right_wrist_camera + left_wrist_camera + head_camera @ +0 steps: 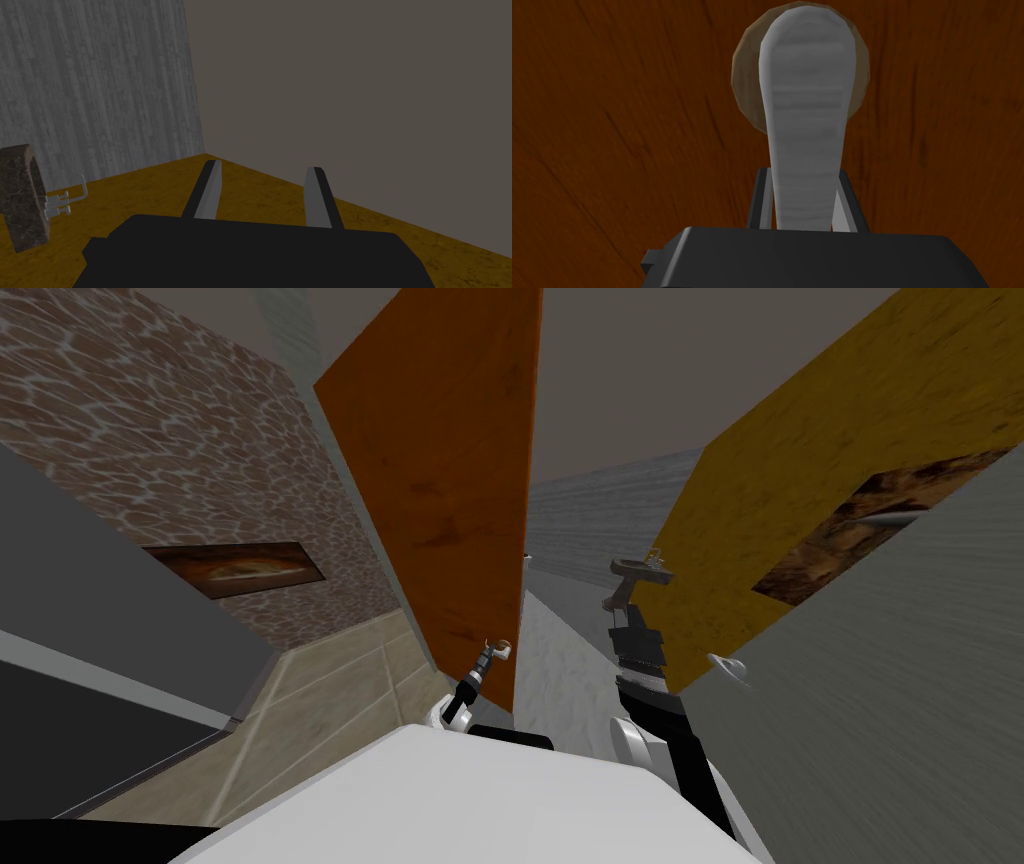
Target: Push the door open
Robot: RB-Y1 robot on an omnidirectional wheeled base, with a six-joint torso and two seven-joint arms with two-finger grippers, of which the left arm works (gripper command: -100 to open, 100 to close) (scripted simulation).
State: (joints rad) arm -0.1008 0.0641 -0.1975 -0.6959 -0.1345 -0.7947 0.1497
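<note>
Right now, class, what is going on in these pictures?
The robot stands at an orange-brown door, working on it with its left arm. The left gripper is shut on the grey lever handle, fingers pressing its sides. The door looks partly open, with grey floor showing past its edge. The right gripper is open, raised beside a yellow wall.

Door handle [804, 100] inside left end effector [803, 172]

Left tool [495, 648] and right tool [265, 170]: identical build, two thin light grey blade fingers [212, 192] with dark backs on a black box body. Left arm [462, 696] and right arm [655, 728]: black forearms, white rounded joint casings, ribbed dark grey wrist section on the right.
</note>
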